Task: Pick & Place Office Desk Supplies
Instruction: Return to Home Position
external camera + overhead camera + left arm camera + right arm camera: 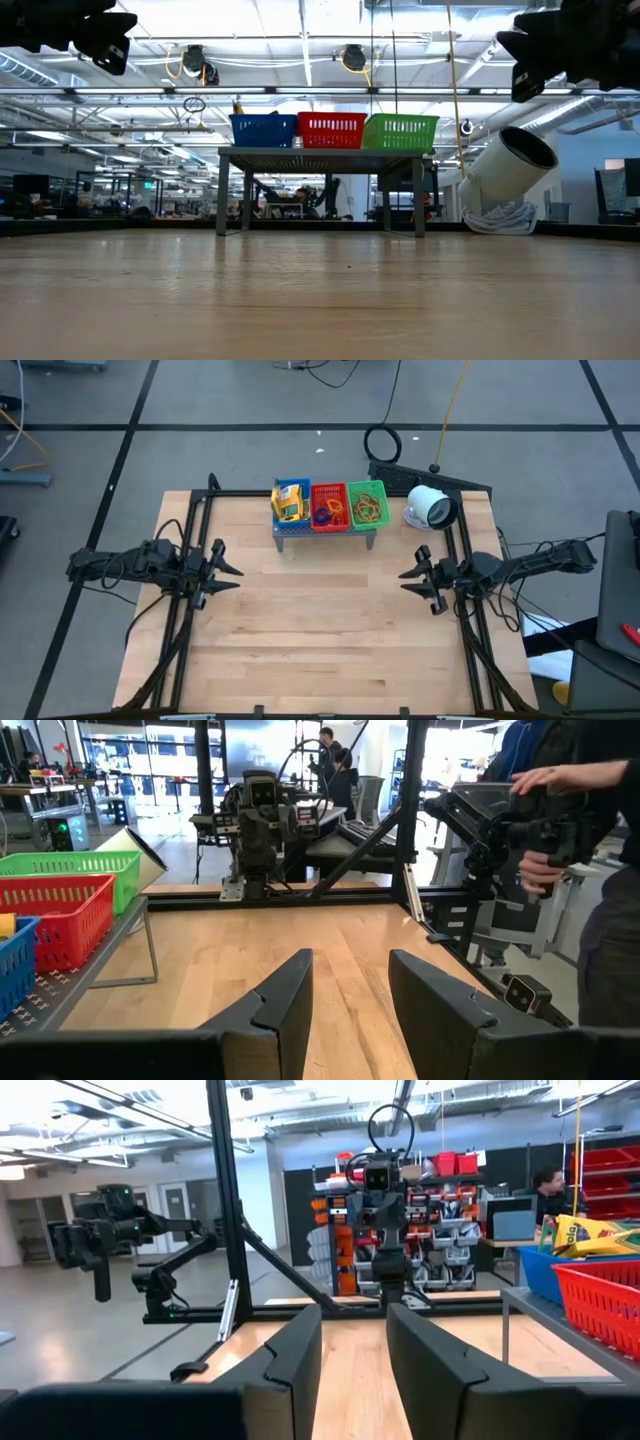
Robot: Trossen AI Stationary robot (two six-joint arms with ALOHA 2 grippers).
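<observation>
From above: blue basket [290,503], red basket [328,506], green basket [367,506] in a row on the grey stand [325,532], white device [430,508] just beside it. The left gripper [232,567] and right gripper [410,574] hang well apart, fingers spread, empty. At table level I lose the contents behind the basket walls. Both my wrist cameras show a person [605,920].

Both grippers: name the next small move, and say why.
Probably draw the left gripper and right gripper back toward their own table edges and park. Both are open and empty, and the blue basket, red basket and green basket already sit on the grey stand.
</observation>
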